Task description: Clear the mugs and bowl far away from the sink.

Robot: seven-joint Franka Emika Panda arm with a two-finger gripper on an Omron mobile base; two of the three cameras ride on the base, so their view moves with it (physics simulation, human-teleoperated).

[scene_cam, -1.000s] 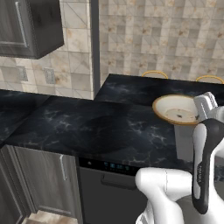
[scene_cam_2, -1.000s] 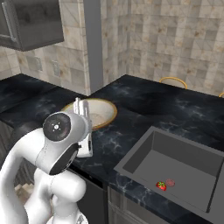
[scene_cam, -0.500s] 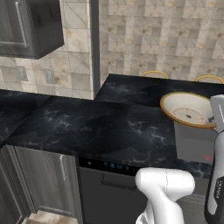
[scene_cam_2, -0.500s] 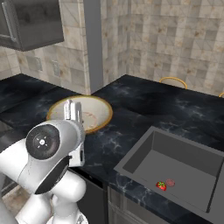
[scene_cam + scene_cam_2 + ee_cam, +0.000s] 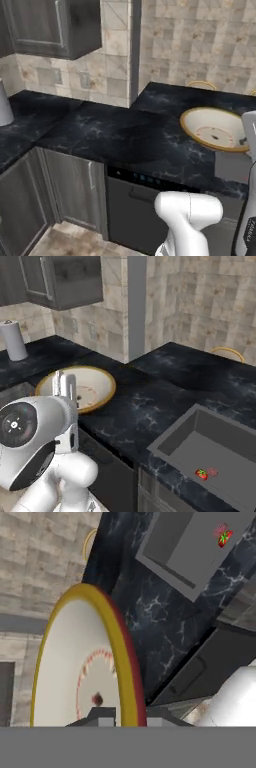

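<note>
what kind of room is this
A rendered home kitchen, most likely. A dark marbled counter holds a recessed grey sink, dark cabinets hang on a tiled wall, and what looks like a dishwasher sits under the counter.

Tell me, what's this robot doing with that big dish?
The robot arm's gripper is pinched shut on the rim of the bowl, a wide cream one with an orange edge, holding it up in the air, well above the level of the dark counter. The sink lies off to one side, with a small red thing in its basin. The bowl is well clear of the sink.
</note>
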